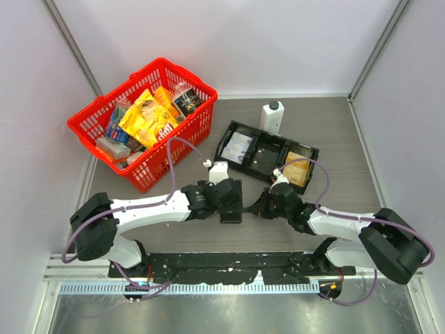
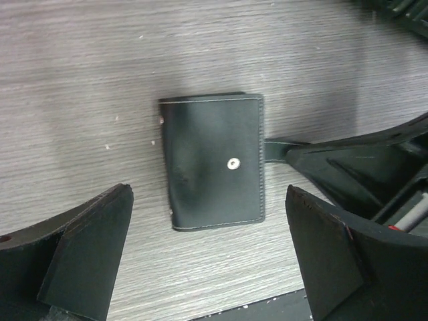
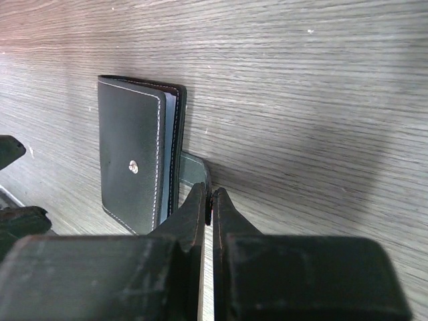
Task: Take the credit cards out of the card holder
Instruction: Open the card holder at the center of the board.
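The card holder (image 1: pixel 231 210) (image 2: pixel 214 164) (image 3: pixel 130 154) is a small black wallet with a silver snap. It lies folded shut on the wooden table. My left gripper (image 1: pixel 228 196) (image 2: pixel 207 194) hovers over it, open wide, its fingers on either side and touching nothing. My right gripper (image 1: pixel 267 206) (image 3: pixel 208 195) comes in low from the right and is shut on the holder's snap tab (image 3: pixel 194 170) (image 2: pixel 274 144), which sticks out sideways. A thin light blue edge (image 3: pixel 168 134) shows between the covers. The credit cards are hidden inside.
A long black three-compartment tray (image 1: pixel 268 154) lies behind the arms, with a pale flat item (image 1: pixel 240 147) and a golden-yellow flat item (image 1: pixel 299 169) in it. A white bottle with a black cap (image 1: pixel 272 116) stands behind the tray. A red basket (image 1: pixel 142 122) of packets sits far left.
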Action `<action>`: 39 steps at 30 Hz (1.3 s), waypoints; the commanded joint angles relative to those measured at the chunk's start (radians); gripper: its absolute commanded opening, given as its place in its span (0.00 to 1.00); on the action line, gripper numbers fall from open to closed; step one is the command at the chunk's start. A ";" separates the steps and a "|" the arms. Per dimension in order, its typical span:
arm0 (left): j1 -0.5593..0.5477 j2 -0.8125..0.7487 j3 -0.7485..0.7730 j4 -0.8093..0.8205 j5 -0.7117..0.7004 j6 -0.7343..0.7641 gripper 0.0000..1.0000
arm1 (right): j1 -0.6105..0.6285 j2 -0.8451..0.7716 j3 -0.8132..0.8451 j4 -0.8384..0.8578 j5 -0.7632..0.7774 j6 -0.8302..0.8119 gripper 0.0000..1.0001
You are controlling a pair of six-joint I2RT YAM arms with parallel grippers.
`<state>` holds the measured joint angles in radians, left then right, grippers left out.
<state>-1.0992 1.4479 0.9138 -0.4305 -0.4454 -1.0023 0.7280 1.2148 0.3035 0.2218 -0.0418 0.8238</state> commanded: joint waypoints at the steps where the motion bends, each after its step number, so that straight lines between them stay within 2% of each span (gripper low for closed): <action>1: -0.043 0.083 0.112 -0.114 -0.119 0.030 1.00 | -0.004 -0.023 -0.021 0.134 -0.027 0.035 0.01; 7: -0.056 0.225 0.235 -0.188 -0.165 0.044 1.00 | -0.002 -0.017 -0.033 0.148 -0.026 0.037 0.01; 12: -0.065 0.298 0.278 -0.217 -0.174 0.051 1.00 | -0.004 -0.015 -0.035 0.148 -0.023 0.035 0.01; 23: -0.080 0.362 0.315 -0.191 -0.139 0.051 1.00 | -0.004 0.012 -0.032 0.151 -0.026 0.032 0.01; 33: -0.080 0.410 0.315 -0.209 -0.185 0.028 1.00 | -0.002 0.014 -0.024 0.136 -0.026 0.023 0.01; 39: -0.080 0.330 0.283 -0.211 -0.219 0.018 0.88 | -0.001 0.008 -0.018 0.111 -0.021 0.009 0.01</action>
<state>-1.1763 1.8542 1.2026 -0.6277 -0.5865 -0.9653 0.7280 1.2240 0.2691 0.3214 -0.0662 0.8486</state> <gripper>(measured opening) 0.916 0.057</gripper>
